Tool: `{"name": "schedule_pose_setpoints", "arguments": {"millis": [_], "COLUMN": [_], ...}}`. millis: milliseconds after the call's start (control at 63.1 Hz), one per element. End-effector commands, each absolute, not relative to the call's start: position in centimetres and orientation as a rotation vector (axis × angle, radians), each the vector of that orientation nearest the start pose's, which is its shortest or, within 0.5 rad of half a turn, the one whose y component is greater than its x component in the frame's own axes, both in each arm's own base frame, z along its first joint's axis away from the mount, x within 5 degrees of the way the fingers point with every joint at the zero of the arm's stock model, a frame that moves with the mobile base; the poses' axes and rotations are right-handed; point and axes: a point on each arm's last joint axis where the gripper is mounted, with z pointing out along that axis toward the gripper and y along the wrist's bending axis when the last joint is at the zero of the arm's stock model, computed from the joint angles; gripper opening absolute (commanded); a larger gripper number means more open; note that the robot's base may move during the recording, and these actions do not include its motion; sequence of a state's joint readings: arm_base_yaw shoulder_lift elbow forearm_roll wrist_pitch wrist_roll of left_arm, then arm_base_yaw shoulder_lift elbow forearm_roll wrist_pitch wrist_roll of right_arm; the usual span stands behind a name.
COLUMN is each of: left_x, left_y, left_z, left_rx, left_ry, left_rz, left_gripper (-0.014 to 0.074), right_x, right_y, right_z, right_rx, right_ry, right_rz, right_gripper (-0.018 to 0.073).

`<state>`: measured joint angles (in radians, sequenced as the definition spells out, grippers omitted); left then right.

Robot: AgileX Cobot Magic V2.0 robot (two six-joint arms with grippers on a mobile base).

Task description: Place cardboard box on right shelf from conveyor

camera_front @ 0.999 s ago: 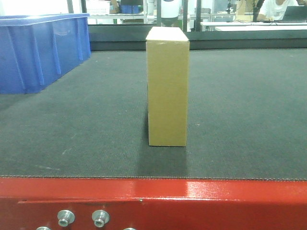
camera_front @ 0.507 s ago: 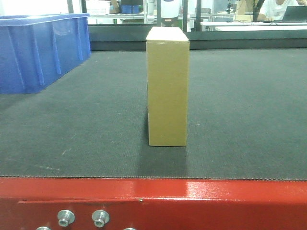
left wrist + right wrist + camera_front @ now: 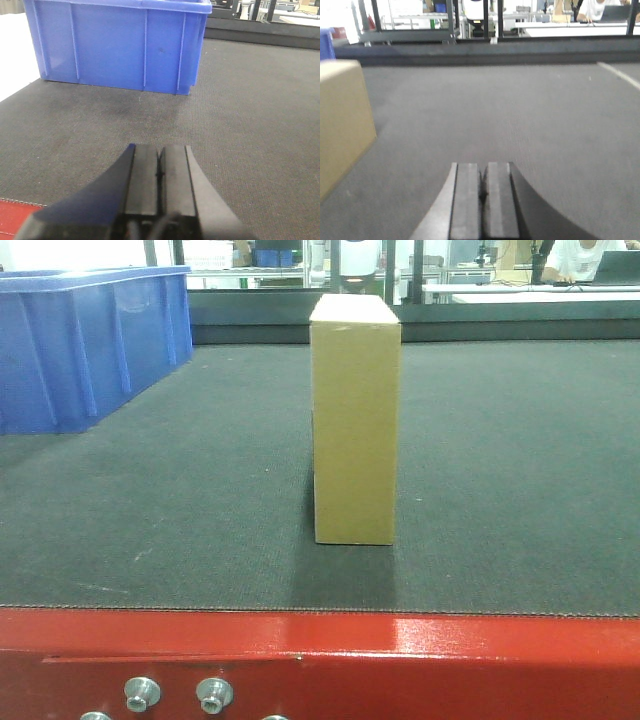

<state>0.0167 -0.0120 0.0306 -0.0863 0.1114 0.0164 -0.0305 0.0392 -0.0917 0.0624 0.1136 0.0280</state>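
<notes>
My left claw (image 3: 159, 170) and right claw (image 3: 484, 195) closed over the conveyor (image 3: 520, 490); I should flank the upright cardboard box (image 3: 355, 420), pressing its broad sides.

Dark grey felt conveyor belt (image 3: 520, 470), red-framed, carries a tan rectangular cardboard box (image 3: 355, 420) ahead-left of the right gripper (image 3: 484, 200) and a blue plastic bin (image 3: 115, 45) ahead of the left gripper (image 3: 159, 175)
</notes>
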Motion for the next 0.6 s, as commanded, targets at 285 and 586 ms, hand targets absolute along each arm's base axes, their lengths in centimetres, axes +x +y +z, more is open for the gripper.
{"name": "schedule_pose_setpoints", "arguments": {"millis": [285,586], "left_x": [5.6,5.6], "left_y": [0.1,0.1], "left_z": [20.3,20.3], "left_rx": [-0.071,-0.071], "left_ry": [1.513,1.513], "left_rz": [-0.052,-0.052], "left_gripper": [-0.0119,-0.0119], "right_x": [10.9,18.8], "right_y": [1.3,6.0], "right_z": [33.0,38.3], "right_rx": [-0.019,-0.25], "right_ry": [1.55,1.807], "right_rz": [0.162,0.242], "right_gripper": [0.0519,0.0626]}}
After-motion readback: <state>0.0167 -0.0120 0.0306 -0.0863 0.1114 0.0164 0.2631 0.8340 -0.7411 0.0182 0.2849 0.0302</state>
